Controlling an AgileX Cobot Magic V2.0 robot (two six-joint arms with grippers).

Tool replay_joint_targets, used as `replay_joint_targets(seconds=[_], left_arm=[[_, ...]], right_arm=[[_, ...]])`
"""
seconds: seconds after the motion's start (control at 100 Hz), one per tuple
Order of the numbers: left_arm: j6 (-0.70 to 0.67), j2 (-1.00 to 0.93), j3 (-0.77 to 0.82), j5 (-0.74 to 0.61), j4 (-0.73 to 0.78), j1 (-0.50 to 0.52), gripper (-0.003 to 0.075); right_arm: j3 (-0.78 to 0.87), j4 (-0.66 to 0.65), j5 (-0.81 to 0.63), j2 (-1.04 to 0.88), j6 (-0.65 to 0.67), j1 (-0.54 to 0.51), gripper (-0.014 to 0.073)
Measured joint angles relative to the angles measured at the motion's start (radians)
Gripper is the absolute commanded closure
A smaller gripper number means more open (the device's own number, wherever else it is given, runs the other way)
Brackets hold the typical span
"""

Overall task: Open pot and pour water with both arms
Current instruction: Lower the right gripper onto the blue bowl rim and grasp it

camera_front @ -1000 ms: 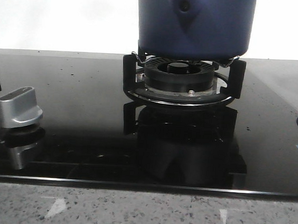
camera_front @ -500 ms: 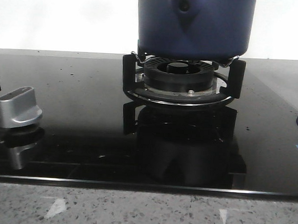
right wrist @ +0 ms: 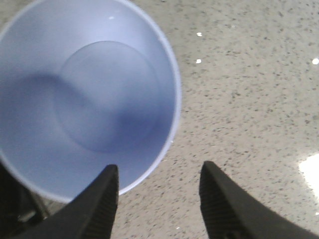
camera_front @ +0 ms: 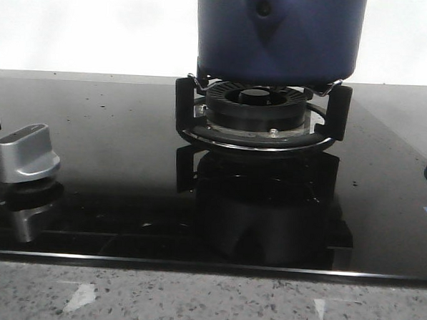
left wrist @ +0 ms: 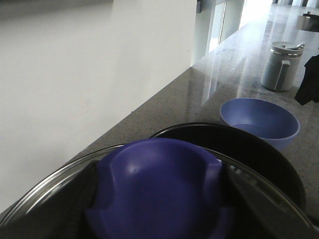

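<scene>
Unchanged from a second ago in the front view: pot (camera_front: pixel 277 41) in the same spot on the black burner grate (camera_front: pixel 262 123), toward the back of the glossy black glass cooktop (camera_front: pixel 114 147), top edge cut off by the frame. Dark blue matte sides, pointed handle mount with one rivet facing the camera. Mirrored below the grate in the glass, along with scattered specks and crumbs. Silver control knob (camera_front: pixel 27 154) well apart, near the cooktop's left edge. Speckled grey stone counter (camera_front: pixel 206 303) along the front of the glass; plain white wall (camera_front: pixel 84 24) behind. From the left wrist: left gripper (left wrist: pixel 157 204) clenched around the blue lid knob (left wrist: pixel 157 174), dark fingers (left wrist: pixel 82 199) on either side, glass lid (left wrist: pixel 45 199) spreading out beneath, a dark round rim just beyond it. Farther along the counter, a pale blue bowl (left wrist: pixel 259 119), then a grey lidded jug (left wrist: pixel 281 64), beside the same white wall. From the right wrist: right gripper (right wrist: pixel 157 199) released, jaws spread wide over bare speckled counter, one finger (right wrist: pixel 97 204) overlapping the bowl's rim in view; whether touching, cannot tell.
</scene>
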Motion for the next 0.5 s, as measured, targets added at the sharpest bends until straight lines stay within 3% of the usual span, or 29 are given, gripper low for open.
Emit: replay_joint_targets(seconds=[0.5], left_arm=[[0.0,0.0,0.0,0.0,0.0,0.0,0.04]], right_arm=[[0.0,0.024,0.0,0.109,0.0,-0.024,0.0267]])
